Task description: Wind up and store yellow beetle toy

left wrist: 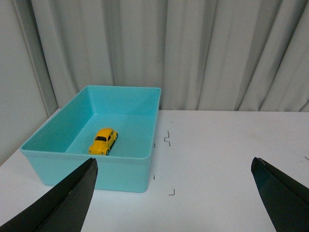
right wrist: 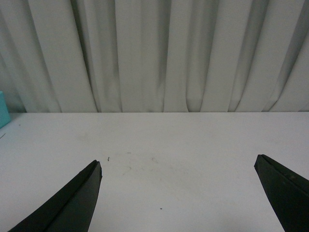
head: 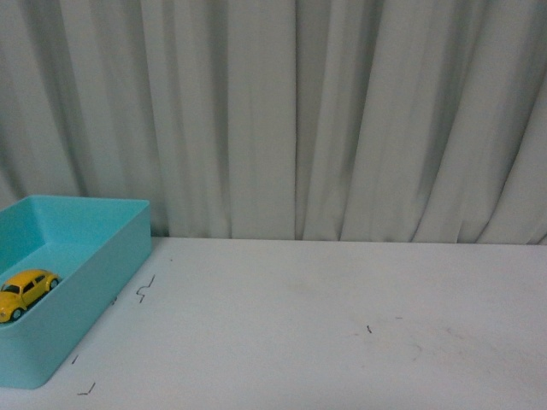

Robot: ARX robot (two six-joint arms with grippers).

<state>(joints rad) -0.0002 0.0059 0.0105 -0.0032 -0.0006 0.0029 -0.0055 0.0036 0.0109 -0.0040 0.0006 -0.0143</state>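
The yellow beetle toy (head: 26, 291) sits on its wheels inside a turquoise box (head: 102, 256) at the table's left edge. In the left wrist view the toy (left wrist: 103, 141) rests on the box floor, and the box (left wrist: 120, 171) stands beyond my left gripper (left wrist: 174, 166). That gripper is open and empty, its black fingers (left wrist: 72, 198) wide apart and short of the box's near wall. My right gripper (right wrist: 177, 164) is open and empty over bare white table. Neither gripper shows in the front view.
The white table (head: 342, 325) carries small dark pen marks (head: 144, 290) beside the box. A grey pleated curtain (head: 342, 120) hangs along the far edge. A sliver of the turquoise box (right wrist: 3, 108) shows in the right wrist view.
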